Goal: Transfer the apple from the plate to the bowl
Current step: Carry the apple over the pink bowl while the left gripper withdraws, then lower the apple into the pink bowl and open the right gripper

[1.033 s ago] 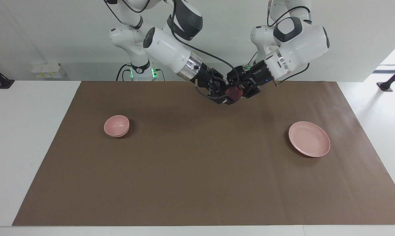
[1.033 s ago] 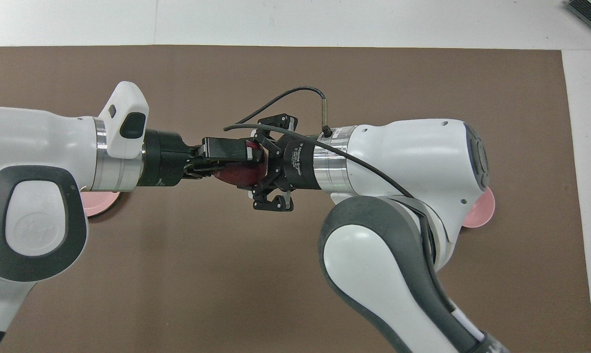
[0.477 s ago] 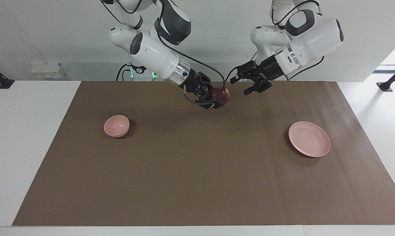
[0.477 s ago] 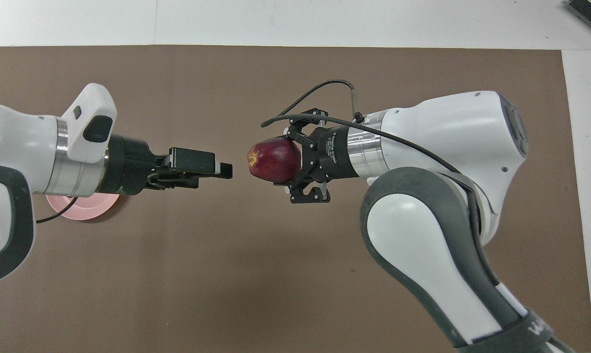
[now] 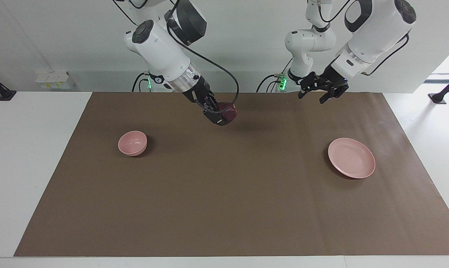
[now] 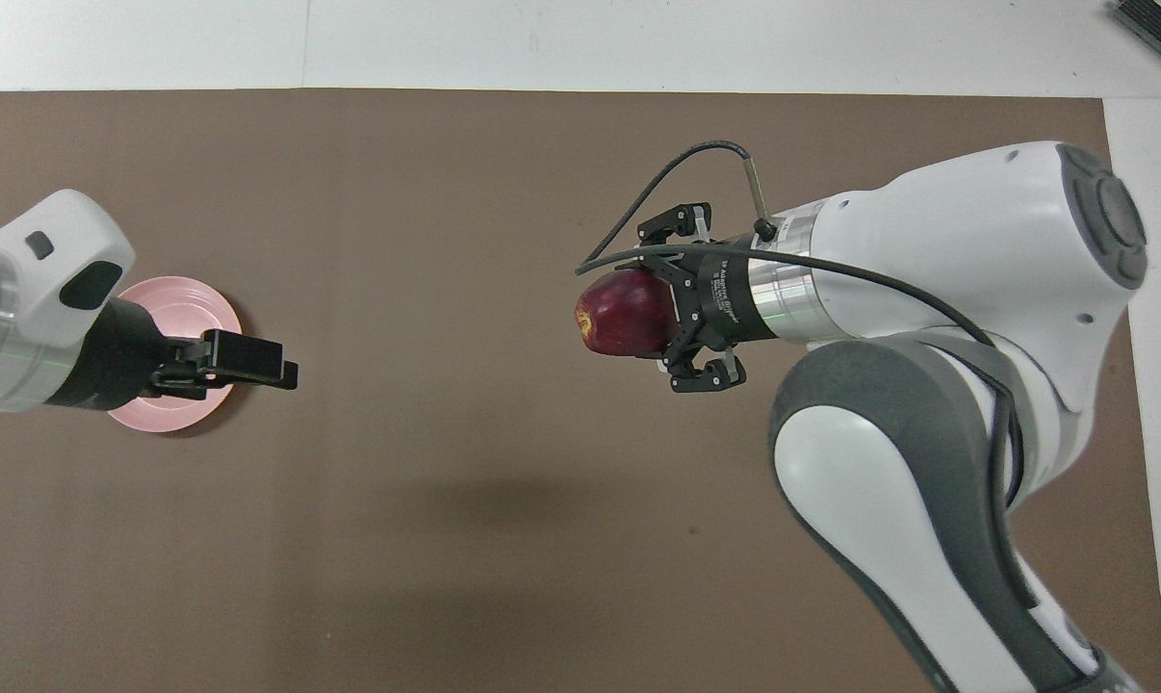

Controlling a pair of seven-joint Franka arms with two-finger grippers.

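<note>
Brown mat [image 5: 224, 193]: right gripper [image 5: 221, 114] (lettering illegible) grips apple [image 5: 228, 111].

Evenly and brightly lit from above; diffuse, no hard-edged shadows. Soft dark shadow on the brown mat [image 5: 224, 193] beneath the apple [image 5: 227, 112], offset toward the robots in the facing view; a fainter, broad patch visible on the mat in the overhead view. Narrow crescent shadows hugging the bowl [image 5: 132, 142] and the plate [image 5: 351, 157]. Strong daylight entering at the left arm's end of the table [image 5: 31, 149], washing out the white surface there. Mild glare on the glossy white arm shells and a small highlight on the apple skin. Sharp focus throughout both views; no motion blur. Slight bowing of straight mat edges near the frame borders.
</note>
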